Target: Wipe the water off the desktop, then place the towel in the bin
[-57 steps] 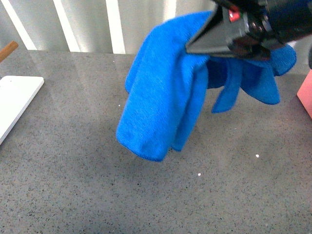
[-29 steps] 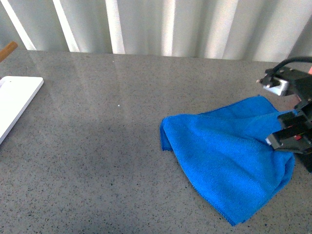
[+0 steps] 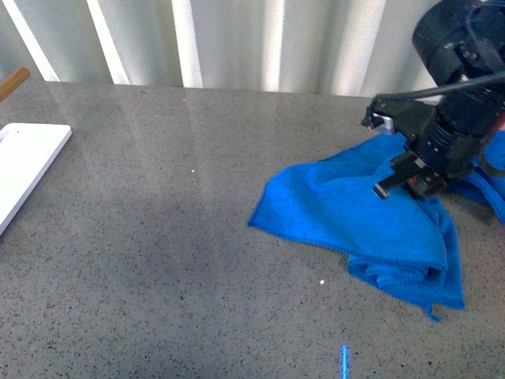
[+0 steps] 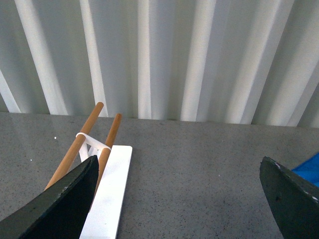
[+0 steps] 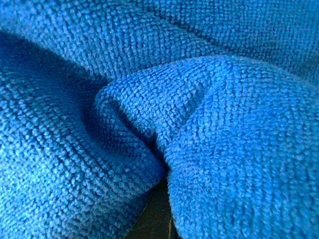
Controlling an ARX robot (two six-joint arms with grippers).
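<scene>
The blue towel (image 3: 355, 213) lies spread and partly bunched on the right side of the speckled grey desktop (image 3: 158, 237). My right gripper (image 3: 410, 183) presses down on the towel's far right part, shut on a fold of it. In the right wrist view the towel (image 5: 209, 109) fills the frame and hides the fingers. My left gripper (image 4: 179, 209) hovers open over bare desktop (image 4: 199, 164), its dark fingers (image 4: 65, 204) wide apart with nothing between them. A corner of the towel (image 4: 311, 167) shows at that view's edge. The bin is barely in view at the right edge of the overhead view. I cannot make out any water.
A flat white board (image 3: 28, 162) lies at the desktop's left edge, with a wooden rod (image 3: 14, 80) behind it. The left wrist view shows the board (image 4: 107, 194) and two wooden rods (image 4: 75, 147). A white ribbed wall (image 3: 237, 39) backs the desktop.
The towel hung in the air from my right gripper earlier. It came down onto the desktop at the right, and the gripper has since shifted on it, bunching its near edge.
</scene>
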